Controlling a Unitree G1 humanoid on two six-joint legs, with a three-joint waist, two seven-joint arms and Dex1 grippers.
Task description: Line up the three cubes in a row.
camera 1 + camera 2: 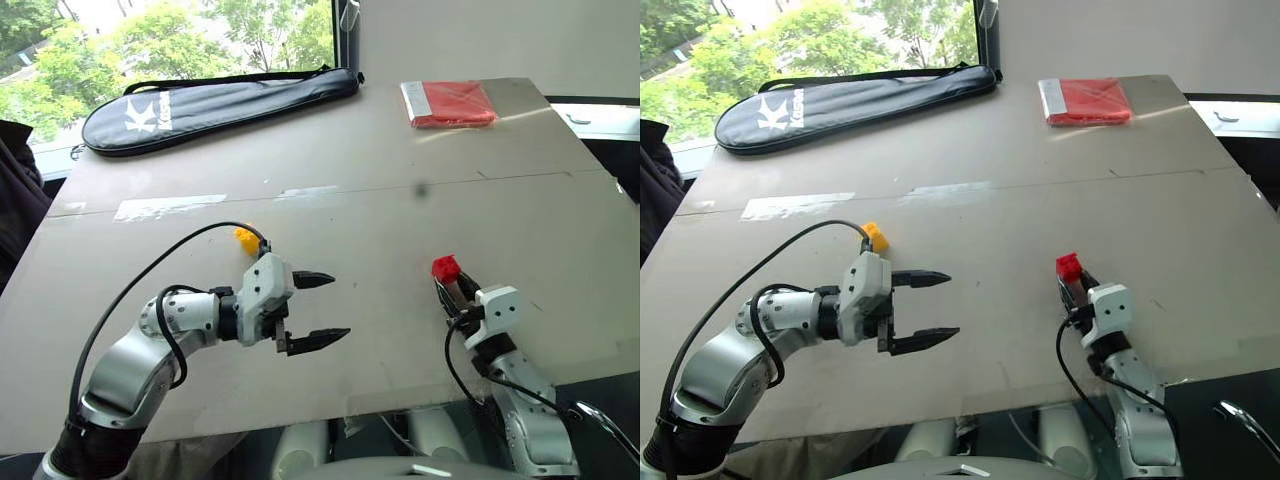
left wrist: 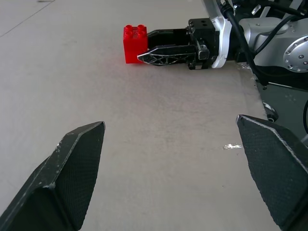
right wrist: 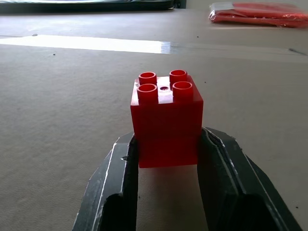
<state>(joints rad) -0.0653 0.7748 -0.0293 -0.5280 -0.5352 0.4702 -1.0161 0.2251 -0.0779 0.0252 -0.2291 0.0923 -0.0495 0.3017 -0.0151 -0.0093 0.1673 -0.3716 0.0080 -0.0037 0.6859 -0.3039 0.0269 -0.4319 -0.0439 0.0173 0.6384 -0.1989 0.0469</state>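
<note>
Right wrist view has the right gripper (image 3: pixel 166 159) clamped on the red cube (image 3: pixel 166 120), one finger on each flat side wall, low on the block, studs up. Block sits upright and square in the jaws, close to the table (image 1: pixel 400 180) or on it; hard to say which from here. Head views put it right of centre on the table, near the front edge. Left gripper (image 1: pixel 312 310) is wide open and empty, pointing across toward the red cube, well apart from it. Yellow cube (image 1: pixel 247 240) is on the table just behind the left wrist, partly hidden by the cable. Red packet (image 1: pixel 450 103) lies at the far edge, racket bag (image 1: pixel 220 105) far left.

Handling guess: hard hollow plastic, light, rigid, won't crush. Smooth glossy walls, so probably a bit slippery under a loose pinch. Best hold is the opposite flat sides, mid-height, not the studs or corners; an off-centre pinch could twist it.
</note>
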